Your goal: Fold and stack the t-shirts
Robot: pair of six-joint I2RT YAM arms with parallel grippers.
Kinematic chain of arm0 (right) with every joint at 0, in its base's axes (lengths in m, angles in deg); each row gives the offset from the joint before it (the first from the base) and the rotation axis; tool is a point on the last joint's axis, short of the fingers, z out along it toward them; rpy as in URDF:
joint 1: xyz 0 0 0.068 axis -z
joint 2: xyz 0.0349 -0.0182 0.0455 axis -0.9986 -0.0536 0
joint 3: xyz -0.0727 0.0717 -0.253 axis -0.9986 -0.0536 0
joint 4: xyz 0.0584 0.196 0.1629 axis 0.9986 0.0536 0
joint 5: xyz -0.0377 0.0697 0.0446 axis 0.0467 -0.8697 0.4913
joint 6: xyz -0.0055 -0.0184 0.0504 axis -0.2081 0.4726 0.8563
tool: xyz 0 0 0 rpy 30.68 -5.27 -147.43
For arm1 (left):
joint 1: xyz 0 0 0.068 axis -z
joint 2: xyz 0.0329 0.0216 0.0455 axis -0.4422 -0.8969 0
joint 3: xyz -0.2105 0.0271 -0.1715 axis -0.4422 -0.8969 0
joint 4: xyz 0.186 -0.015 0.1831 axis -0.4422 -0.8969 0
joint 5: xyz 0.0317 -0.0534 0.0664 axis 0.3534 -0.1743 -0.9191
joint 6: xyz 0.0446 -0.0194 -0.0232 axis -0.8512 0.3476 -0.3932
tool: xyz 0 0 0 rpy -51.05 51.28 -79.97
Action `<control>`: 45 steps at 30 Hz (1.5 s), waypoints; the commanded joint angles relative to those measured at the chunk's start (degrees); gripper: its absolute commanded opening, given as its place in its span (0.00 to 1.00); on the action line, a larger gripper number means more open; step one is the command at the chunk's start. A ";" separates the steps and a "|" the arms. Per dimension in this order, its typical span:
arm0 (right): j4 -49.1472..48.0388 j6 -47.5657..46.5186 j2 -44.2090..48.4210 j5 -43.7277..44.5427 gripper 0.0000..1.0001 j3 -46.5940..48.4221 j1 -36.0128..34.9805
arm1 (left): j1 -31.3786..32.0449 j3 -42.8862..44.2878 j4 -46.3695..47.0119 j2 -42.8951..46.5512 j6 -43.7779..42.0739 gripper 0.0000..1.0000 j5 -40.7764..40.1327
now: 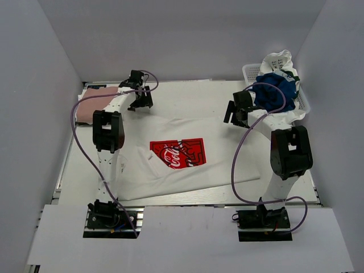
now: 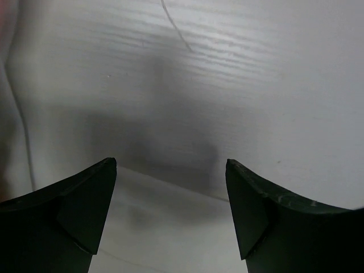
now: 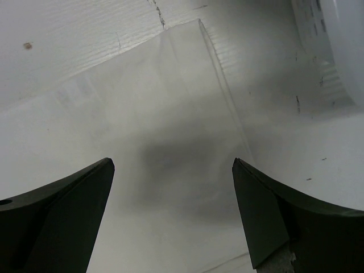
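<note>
A white t-shirt [image 1: 182,176] with a red Coca-Cola print [image 1: 178,153] lies spread on the table's middle. My left gripper [image 1: 140,104] is open and empty over its far left edge; white cloth [image 2: 170,227] shows between its jaws in the left wrist view. My right gripper [image 1: 235,118] is open and empty over the shirt's far right corner [image 3: 187,74]. A folded salmon-pink t-shirt [image 1: 94,105] lies at the far left. Blue [image 1: 276,91] and white-and-green [image 1: 280,61] shirts sit bunched in the basket.
A white plastic basket [image 1: 250,73] stands at the far right corner; its rim shows in the right wrist view [image 3: 335,45]. Grey walls close in the table on three sides. Purple cables [image 1: 77,136] loop from both arms.
</note>
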 commanded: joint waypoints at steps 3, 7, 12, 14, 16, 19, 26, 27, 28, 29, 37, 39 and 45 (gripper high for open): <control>-2.04 -5.24 -2.11 -1.20 0.90 3.73 0.33 | 0.74 -4.56 -0.90 3.02 -3.18 0.87 2.51; -4.68 -7.53 -0.54 -5.67 0.90 2.49 -0.02 | 0.22 -11.69 0.63 6.64 -1.34 0.87 4.45; -10.48 -22.76 -0.27 -24.35 0.90 1.61 -1.34 | 0.92 -12.93 -1.84 7.18 -1.07 0.85 -0.39; -10.66 -23.96 -1.76 -26.77 0.90 3.28 -3.27 | 0.92 -12.93 -3.07 7.18 -1.07 0.83 1.81; -10.75 -27.90 -3.68 -31.17 0.90 6.34 -5.46 | 0.39 -14.77 -2.46 7.70 -0.55 0.79 3.30; -9.87 -28.10 -5.80 -30.21 0.90 8.90 -7.58 | -0.14 -15.92 -1.66 7.70 -0.55 0.48 7.95; -11.97 -21.78 -0.72 -20.10 0.89 0.59 -8.81 | 0.48 -17.15 6.75 13.40 -2.39 0.00 8.49; -13.55 -21.42 0.16 -20.01 0.89 -0.92 -8.82 | 1.00 -17.15 7.73 14.72 -2.91 0.00 8.49; -14.52 -20.89 2.61 -20.36 0.89 -2.33 -8.90 | 1.01 -17.15 8.70 15.95 -3.44 0.00 9.10; -15.92 -20.11 4.72 -20.28 0.89 -6.17 -9.16 | 1.01 -18.46 10.53 18.66 -4.58 0.00 10.67; -21.21 -19.13 14.85 -18.18 0.89 -15.43 -9.52 | 1.53 -31.90 20.30 34.39 -8.89 0.00 18.85; -21.21 -19.13 16.16 -17.99 0.88 -16.31 -9.52 | 2.24 -36.73 21.00 37.40 -10.64 0.00 22.19; -22.53 -18.17 17.75 -18.52 0.88 -18.94 -9.69 | 6.54 -57.44 23.74 47.76 -9.26 0.00 30.10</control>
